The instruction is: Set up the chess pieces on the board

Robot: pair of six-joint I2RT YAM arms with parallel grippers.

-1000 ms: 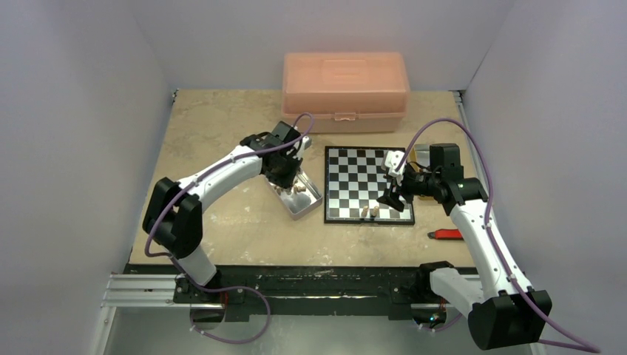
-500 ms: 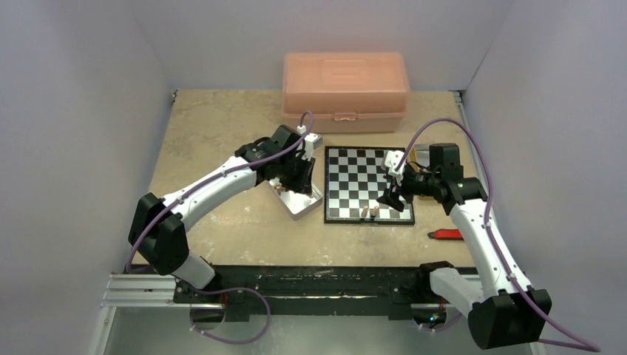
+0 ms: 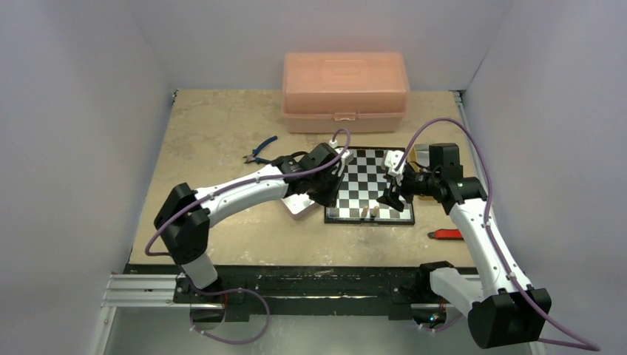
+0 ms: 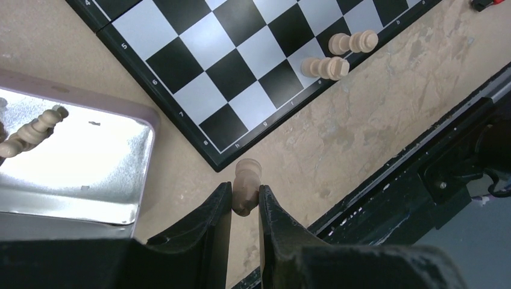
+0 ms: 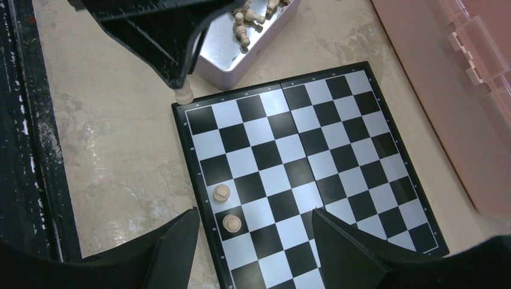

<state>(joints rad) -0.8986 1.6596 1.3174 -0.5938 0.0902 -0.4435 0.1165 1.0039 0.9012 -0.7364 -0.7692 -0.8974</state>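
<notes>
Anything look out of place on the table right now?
Nothing toppled: both tan pieces on the board stand upright. Only stray tools stand out: a blue-handled tool left of the board, a red tool near right.

The board point(image 3: 360, 180) lies flat, black and silvery-white checks. Two tan chess pieces point(image 5: 222, 193) stand upright on neighbouring squares of its near edge row. A third tan piece point(image 4: 246, 180) is pinched in the left gripper point(image 4: 244, 197), just off the board's near-left corner.

A robot lab cell: plain white walls point(image 3: 74, 111) enclose a worn tabletop point(image 3: 214, 126) fronted by an aluminium rail point(image 3: 140, 287).
</notes>
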